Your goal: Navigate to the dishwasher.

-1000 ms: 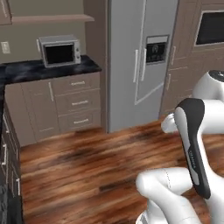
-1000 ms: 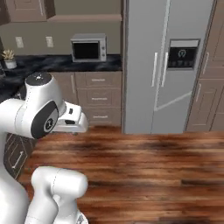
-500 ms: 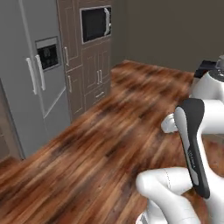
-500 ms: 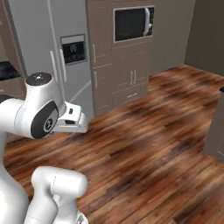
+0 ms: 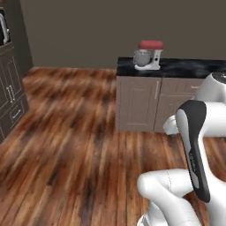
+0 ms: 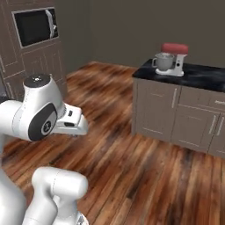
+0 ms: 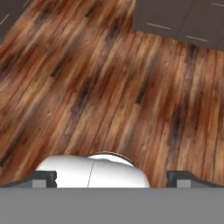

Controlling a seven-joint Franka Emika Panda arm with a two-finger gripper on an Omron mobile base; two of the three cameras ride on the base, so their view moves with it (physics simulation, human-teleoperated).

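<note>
Dark finger tips of our tool [image 7: 111, 178] rise at the lower left and lower right corners of the hand view, set wide apart with nothing between them, so we read the tool as released and carrying nothing. It looks down at bare wood floor [image 7: 100, 83]. Outward from there, in the upper right of that view, sit the lower fronts of a cabinet block.

From the left base view the block stands in the upper right of the frame: a dark tabletop [image 5: 176, 67] over framed cabinet doors [image 5: 137, 102] with slim vertical handles, and a red-topped stand mixer [image 5: 148, 54] at its near corner. From the right base view the same island fills the right half, and a wall oven [image 6: 35, 26] sits in tall cabinets at the upper left.

We cannot pick out the dishwasher anywhere; every front we see is a framed door or drawer. Our judgement is that the coming move turns on heading: the base must keep swinging until that flat front comes into frame, and we cannot tell which side it lies.
</note>
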